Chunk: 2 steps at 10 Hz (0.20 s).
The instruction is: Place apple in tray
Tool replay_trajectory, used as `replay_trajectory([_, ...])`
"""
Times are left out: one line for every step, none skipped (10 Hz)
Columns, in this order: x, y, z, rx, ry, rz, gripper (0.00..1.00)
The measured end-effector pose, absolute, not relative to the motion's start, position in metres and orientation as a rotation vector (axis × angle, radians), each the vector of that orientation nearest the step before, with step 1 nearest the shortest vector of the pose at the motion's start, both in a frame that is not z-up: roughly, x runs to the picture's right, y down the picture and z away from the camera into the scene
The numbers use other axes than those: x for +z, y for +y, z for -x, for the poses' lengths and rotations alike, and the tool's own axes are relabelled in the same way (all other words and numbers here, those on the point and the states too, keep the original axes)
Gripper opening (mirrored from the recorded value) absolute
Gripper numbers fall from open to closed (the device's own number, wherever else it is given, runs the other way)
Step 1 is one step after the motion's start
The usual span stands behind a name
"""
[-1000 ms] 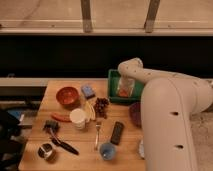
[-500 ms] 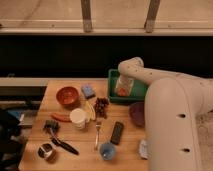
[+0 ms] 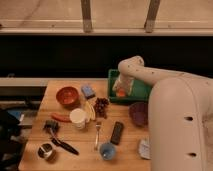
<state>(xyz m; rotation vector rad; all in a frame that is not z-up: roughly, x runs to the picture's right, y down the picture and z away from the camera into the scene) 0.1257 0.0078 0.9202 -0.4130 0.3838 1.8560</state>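
The green tray [image 3: 142, 93] sits at the back right of the wooden table. The apple [image 3: 121, 93], a small orange-red fruit, is inside the tray's left part, right under my gripper [image 3: 121, 89]. My white arm reaches from the right foreground over the tray and bends down into it. The gripper hangs over the apple and hides much of it; I cannot tell whether the apple rests on the tray floor or is held.
On the table [image 3: 60, 115] stand a red-orange bowl [image 3: 67, 96], blue sponge [image 3: 88, 91], grape bunch [image 3: 102, 106], banana [image 3: 90, 111], white cup [image 3: 78, 118], red pepper [image 3: 60, 118], fork [image 3: 97, 135], black remote [image 3: 117, 132], blue cup [image 3: 107, 150] and purple bowl [image 3: 138, 113].
The arm has shifted slightly; the gripper stays in the tray's left part over the apple. Nothing else on the table has moved.
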Motion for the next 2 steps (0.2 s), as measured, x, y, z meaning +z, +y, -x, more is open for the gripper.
replay_trajectory([0.9204, 0.0083, -0.1260, 1.856, 0.385, 0.413, 0.65])
replay_trajectory([0.9202, 0.0075, -0.1257, 1.857, 0.383, 0.413, 0.65])
